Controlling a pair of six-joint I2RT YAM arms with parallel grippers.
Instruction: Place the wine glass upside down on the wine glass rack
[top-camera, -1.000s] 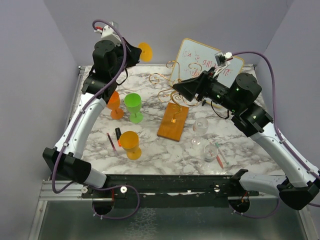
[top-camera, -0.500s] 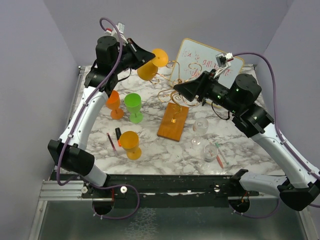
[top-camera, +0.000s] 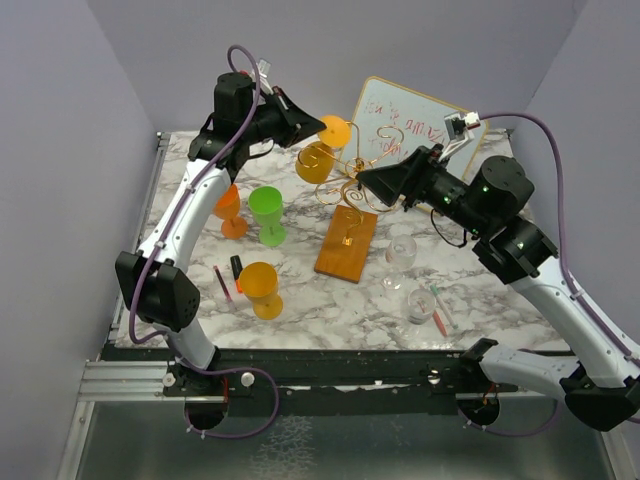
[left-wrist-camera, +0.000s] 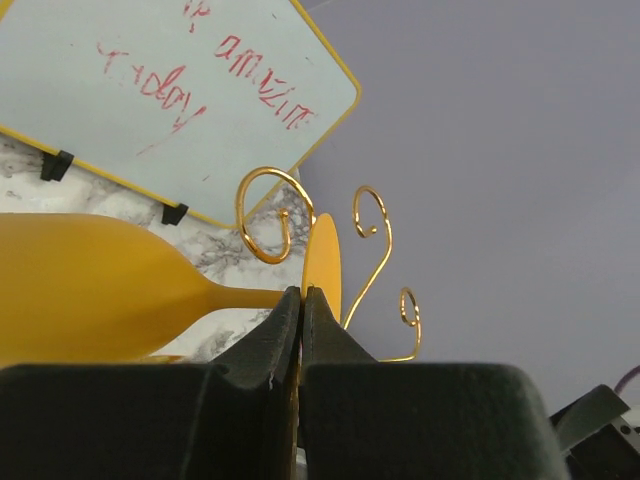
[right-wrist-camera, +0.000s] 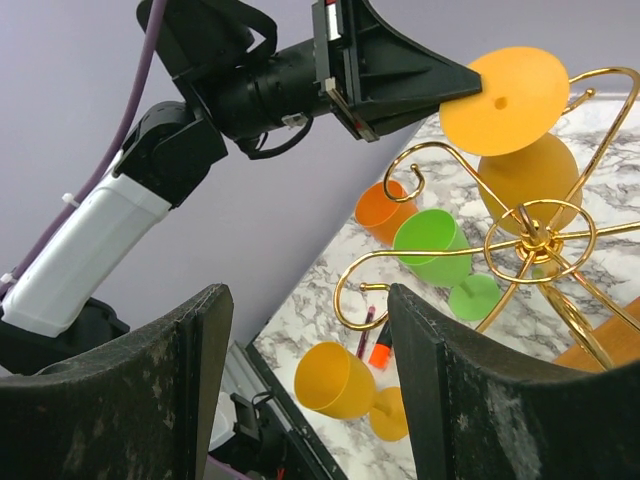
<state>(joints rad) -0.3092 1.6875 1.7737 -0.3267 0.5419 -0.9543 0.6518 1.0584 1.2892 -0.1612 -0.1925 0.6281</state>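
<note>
At the upper centre of the overhead view, the left gripper (top-camera: 318, 124) is clamped tight on the disc foot of the amber plastic wine glass (top-camera: 314, 163). We see the glass inverted and tilted, foot up and bowl down, just beside the upper curls of the gold wire wine glass rack (top-camera: 345, 250) on its orange-brown wooden base. We cannot tell whether they touch. The right gripper (top-camera: 363, 177) hovers at the rack's right side, its 2 fingers spread wide around nothing. A green plastic goblet (top-camera: 266, 205) stands left of the rack, and a yellow-framed whiteboard with red writing (top-camera: 400, 125) stands behind it.
</note>
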